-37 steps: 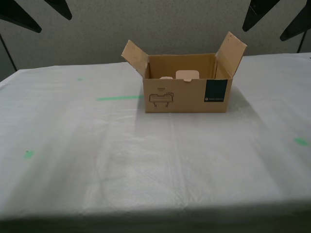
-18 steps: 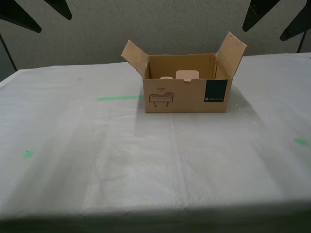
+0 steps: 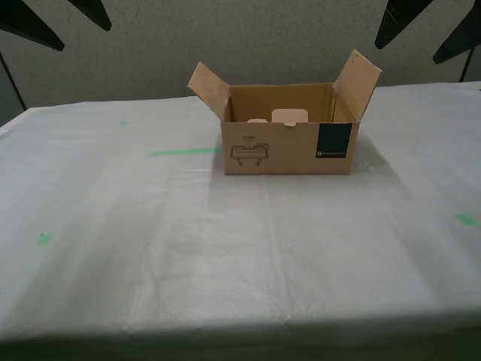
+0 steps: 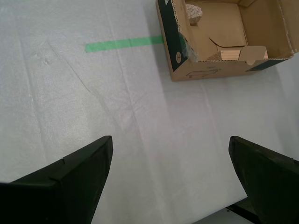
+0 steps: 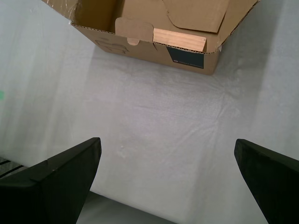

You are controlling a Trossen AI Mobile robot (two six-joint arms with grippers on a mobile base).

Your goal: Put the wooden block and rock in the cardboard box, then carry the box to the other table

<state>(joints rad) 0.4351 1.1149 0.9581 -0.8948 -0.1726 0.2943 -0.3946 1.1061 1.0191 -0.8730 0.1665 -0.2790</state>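
The box (image 3: 287, 143) sits upper centre of the exterior view on the white table (image 3: 225, 248), holding the block (image 5: 180, 40) and, apparently, the rock (image 4: 194, 13). My first gripper (image 5: 173, 179) and my second gripper (image 4: 170, 175) hover spread wide, empty.

The box (image 3: 287, 149) is showing brown corrugated card, with a dark teal label (image 3: 334, 141) and a black line drawing (image 3: 250, 153). The block (image 5: 180, 39) is showing pale tan grain. White wrinkled cloth (image 3: 225, 241) is carrying green tape marks (image 3: 184, 152).

Matt brown corrugated cardboard box (image 3: 285, 154), pale smooth-sawn wooden block (image 5: 180, 39), rough lumpy rock (image 4: 194, 13), worktop (image 3: 225, 241) covered in wrinkled matt white cloth, green tape strip (image 4: 124, 44).
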